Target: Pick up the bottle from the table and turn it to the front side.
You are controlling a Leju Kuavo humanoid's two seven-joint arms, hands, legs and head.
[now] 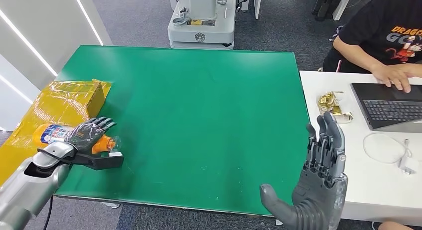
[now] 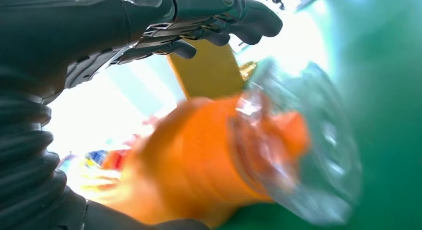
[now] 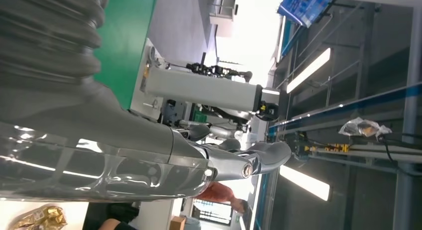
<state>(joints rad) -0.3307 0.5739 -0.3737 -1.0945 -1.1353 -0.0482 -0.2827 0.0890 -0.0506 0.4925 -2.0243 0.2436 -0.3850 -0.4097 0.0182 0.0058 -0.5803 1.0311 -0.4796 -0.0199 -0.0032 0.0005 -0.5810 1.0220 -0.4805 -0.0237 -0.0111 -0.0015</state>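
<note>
At lower left, the left robot hand [image 1: 88,136] is open beside the bottle [image 1: 59,134] over the worktop [image 1: 199,115] edge; a loose grip could drop it, while the right robot hand [image 1: 318,185] stands open, empty.

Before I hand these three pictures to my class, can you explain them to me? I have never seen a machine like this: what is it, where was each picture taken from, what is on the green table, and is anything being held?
This is a humanoid robot with two arms. The wide picture is from a camera high on its body, looking down at a green table. The other two come from cameras at its wrists, so they look turned.

The left robot hand is open beside, not holding, an orange bottle lying sideways at the table's left edge; up close the bottle is blurred. Beside it lies a yellow box.

The right robot hand is raised, open and empty.

On a white desk to the right, a person types on a laptop.
</note>
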